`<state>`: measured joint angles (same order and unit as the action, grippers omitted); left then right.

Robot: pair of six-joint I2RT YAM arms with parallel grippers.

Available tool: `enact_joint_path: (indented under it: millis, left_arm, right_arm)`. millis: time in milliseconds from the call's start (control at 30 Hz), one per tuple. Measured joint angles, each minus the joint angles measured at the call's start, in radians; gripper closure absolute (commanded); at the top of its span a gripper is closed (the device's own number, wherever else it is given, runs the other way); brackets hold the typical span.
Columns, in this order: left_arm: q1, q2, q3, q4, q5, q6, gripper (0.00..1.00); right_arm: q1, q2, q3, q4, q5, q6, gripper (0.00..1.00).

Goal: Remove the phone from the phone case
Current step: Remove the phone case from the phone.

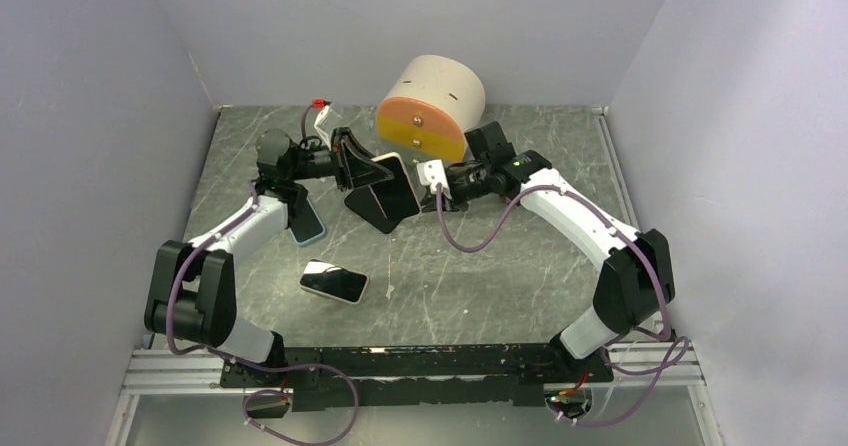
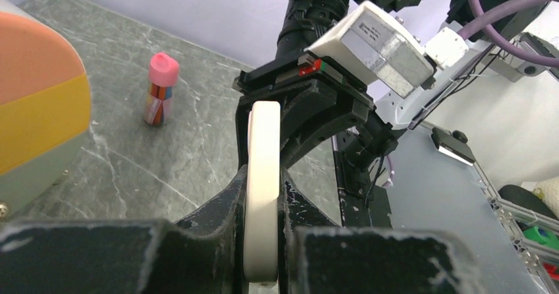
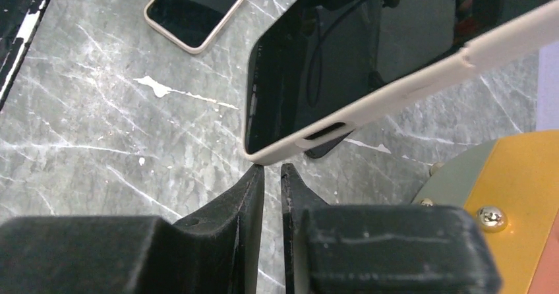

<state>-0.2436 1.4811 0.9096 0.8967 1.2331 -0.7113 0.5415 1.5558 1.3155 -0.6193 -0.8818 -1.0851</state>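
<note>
Left gripper [image 2: 264, 187]: we see it clamped on the phone case [image 2: 264, 146], one finger pressed to each flat face, so the case shows edge-on between them.
Left arm [image 1: 235, 234]: we find it folded at the elbow near its base. The forearm runs up toward the table's middle and the wrist is turned inward to face the other arm.
Right gripper [image 3: 272, 170]: we see it nearly closed, with only a thin slit between the fingers and nothing visible in it. The tips sit right at the case's lower corner; we cannot tell whether they touch it.
Right arm [image 1: 585, 221]: we see it mirror the left, elbow raised at the right and forearm angled inward.
Phone [image 3: 296, 76]: we see it seated in the cream case, dark screen showing, held off the table [image 1: 480, 276] and tilted between the two wrists.
Second phone [image 1: 334, 281]: lies flat, screen up, nearer the bases.
Blue-edged phone [image 1: 308, 224]: lies partly under the left forearm.
Drum [image 1: 430, 106]: we see its orange and yellow face just behind the grippers.
Pink-capped bottle [image 2: 160, 88]: stands upright behind.
</note>
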Motion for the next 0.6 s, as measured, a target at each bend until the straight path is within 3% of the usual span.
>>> enact_joint_path:
  millis: [100,200,433,600]
  left_arm:
    - [-0.006,-0.012,0.001,-0.05,0.011,0.017,0.98]
    - [-0.037,-0.012,0.0,-0.101,0.034,0.016,0.98]
    - [-0.048,-0.05,0.0,-0.324,-0.071,0.099,0.98]
    - [-0.045,-0.124,-0.003,-0.433,-0.2,0.151,0.98]
  right_arm:
    - [-0.002,0.0,0.0,0.047,-0.002,0.011,1.0]
    - [-0.003,-0.006,-0.014,0.22,-0.017,0.066,1.0]
    - [-0.012,-0.085,-0.194,0.5,-0.012,0.275,0.66]
    - [-0.029,-0.156,-0.368,0.715,0.017,0.502,0.54]
